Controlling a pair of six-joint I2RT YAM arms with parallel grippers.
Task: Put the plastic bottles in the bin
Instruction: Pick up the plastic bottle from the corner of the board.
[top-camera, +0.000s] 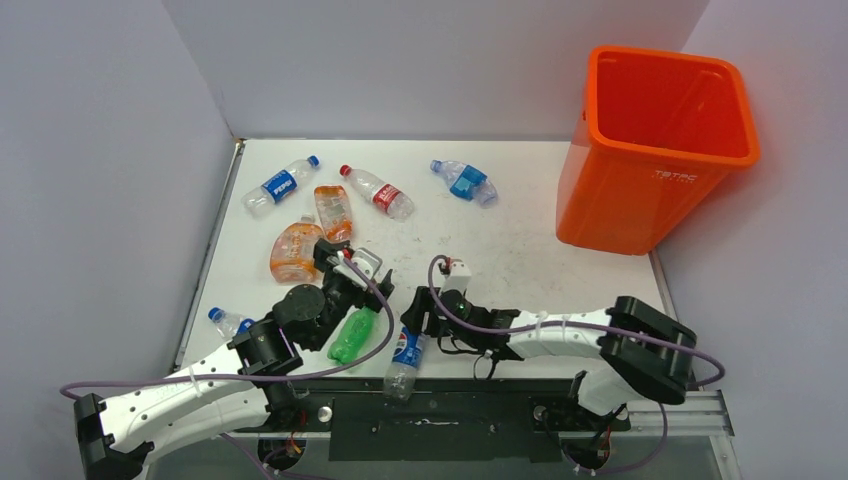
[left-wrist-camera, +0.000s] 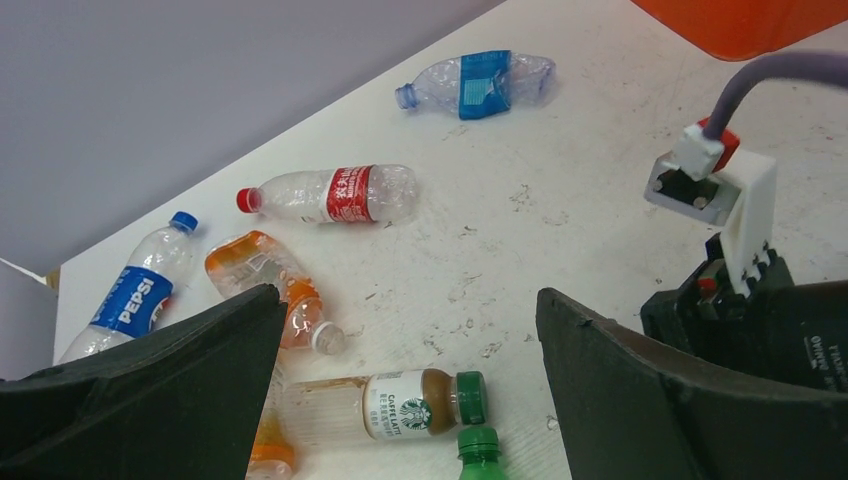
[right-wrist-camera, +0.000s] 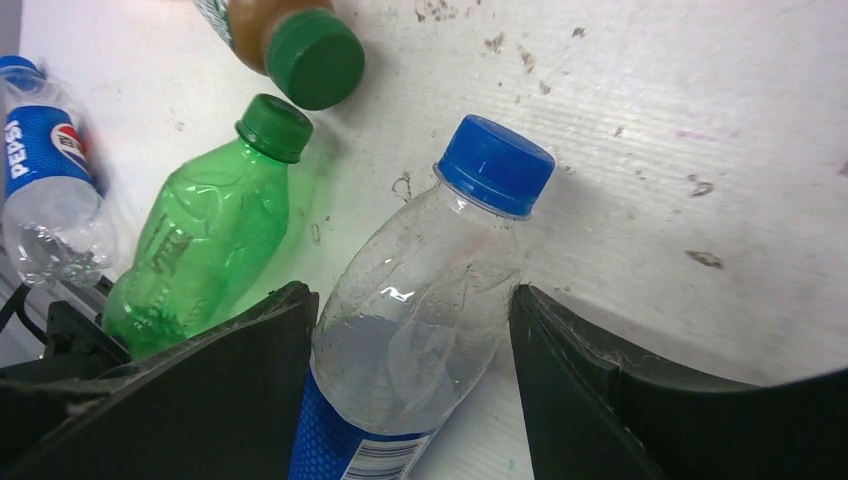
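The orange bin stands at the far right of the table. Several plastic bottles lie on the table: a Pepsi bottle, a red-label one, a crushed blue-label one, two orange-tinted ones and a green one. My right gripper is closed against both sides of a clear blue-capped Pepsi bottle that lies at the near edge. My left gripper is open and empty above a green-capped Starbucks bottle; its fingers stand wide apart.
Another small Pepsi bottle lies at the left edge and shows in the right wrist view. The green bottle lies just left of my right gripper. Grey walls close in the left and back. The right wrist's camera mount is close to my left gripper.
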